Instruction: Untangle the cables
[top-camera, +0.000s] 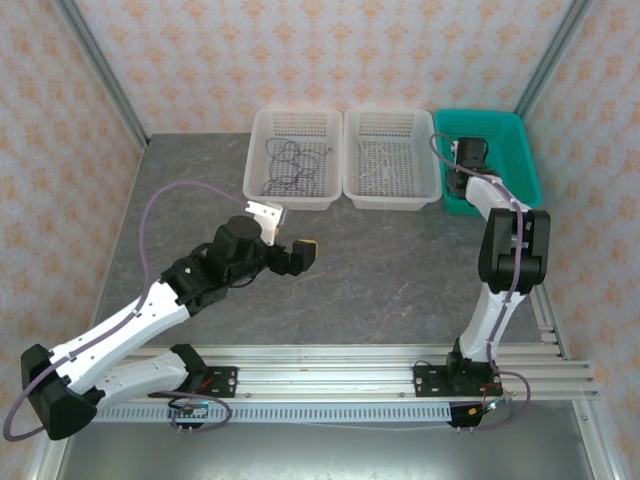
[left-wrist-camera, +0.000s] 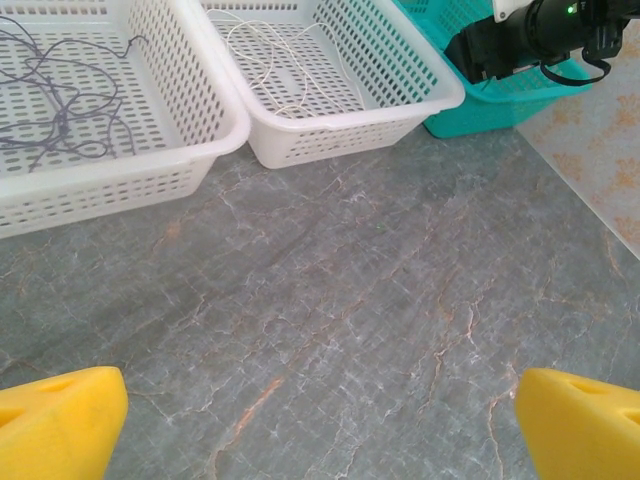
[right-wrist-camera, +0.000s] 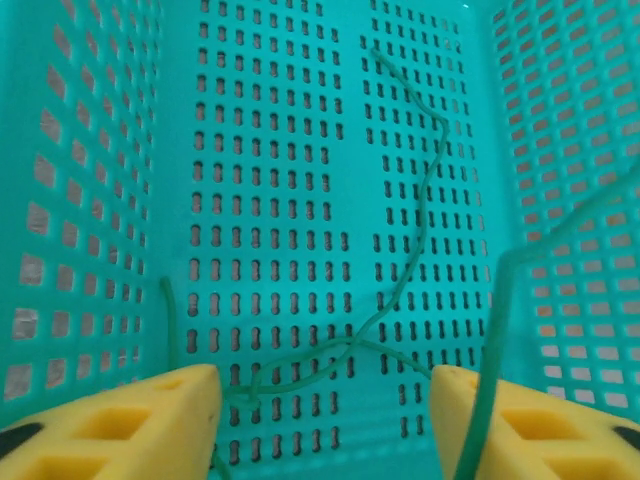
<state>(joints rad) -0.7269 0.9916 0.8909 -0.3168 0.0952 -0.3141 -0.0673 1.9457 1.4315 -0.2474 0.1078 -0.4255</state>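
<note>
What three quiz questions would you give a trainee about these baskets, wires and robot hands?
1. What colour is the cable in the left white basket?
2. Which basket is the right hand reaching into? A. left white basket B. middle white basket C. teal basket
3. True or false: the left hand grips a cable.

Key: 1. dark purplish-grey. 2. C. 3. False; its fingers stand apart with nothing between them, over bare table.
</note>
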